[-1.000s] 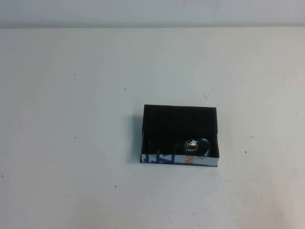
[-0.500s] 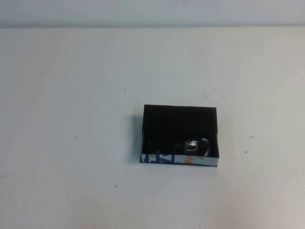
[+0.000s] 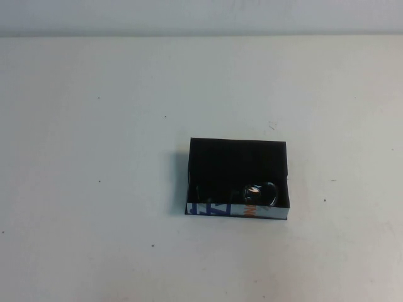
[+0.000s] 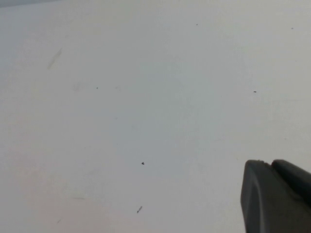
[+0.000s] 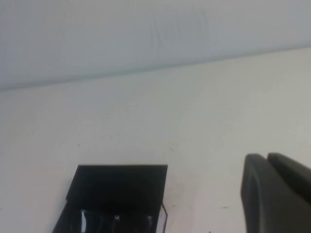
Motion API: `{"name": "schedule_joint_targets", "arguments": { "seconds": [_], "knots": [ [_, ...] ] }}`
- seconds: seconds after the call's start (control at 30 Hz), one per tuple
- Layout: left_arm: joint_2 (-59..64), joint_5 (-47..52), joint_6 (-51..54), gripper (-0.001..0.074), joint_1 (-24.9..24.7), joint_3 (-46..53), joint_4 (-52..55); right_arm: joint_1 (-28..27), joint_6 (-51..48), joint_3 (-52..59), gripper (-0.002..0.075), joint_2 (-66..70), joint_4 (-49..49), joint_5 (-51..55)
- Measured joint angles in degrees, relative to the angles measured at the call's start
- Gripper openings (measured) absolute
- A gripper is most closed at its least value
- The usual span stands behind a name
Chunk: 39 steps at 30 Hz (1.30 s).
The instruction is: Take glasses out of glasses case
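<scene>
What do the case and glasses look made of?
Case: likely cardboard, matte black, with a flat printed white side panel. Glasses: probably glossy plastic; one lens glints inside the case. Left gripper is over bare table; right gripper is short of the case.

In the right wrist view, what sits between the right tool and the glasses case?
Only bare white table separates the right tool from the glasses case in the right wrist view. The left tool sees just tabletop; the glasses lie inside the case.
</scene>
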Motion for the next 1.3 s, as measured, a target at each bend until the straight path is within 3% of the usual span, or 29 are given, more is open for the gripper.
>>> {"name": "schedule_joint_targets", "arguments": {
  "seconds": [0.3,0.6,0.93,1.13,1.3],
  "knots": [
    [0.0,0.0,0.0,-0.0004,0.0,0.0,0.0,2.5,-20.9,-14.3,-0.0018,23.3,7.1,11.9],
    [0.0,0.0,0.0,-0.0004,0.0,0.0,0.0,12.9,-32.9,-39.7,-0.0018,47.7,-1.1,36.3],
    [0.0,0.0,0.0,-0.0004,0.0,0.0,0.0,22.6,-45.7,-50.9,-0.0007,66.7,-8.9,38.1],
    [0.0,0.0,0.0,-0.0004,0.0,0.0,0.0,26.7,-52.3,-54.4,0.0122,75.1,-10.5,38.2],
    [0.0,0.0,0.0,-0.0004,0.0,0.0,0.0,28.9,-53.2,-56.2,0.0347,80.8,-11.5,37.0]
  ]
}}
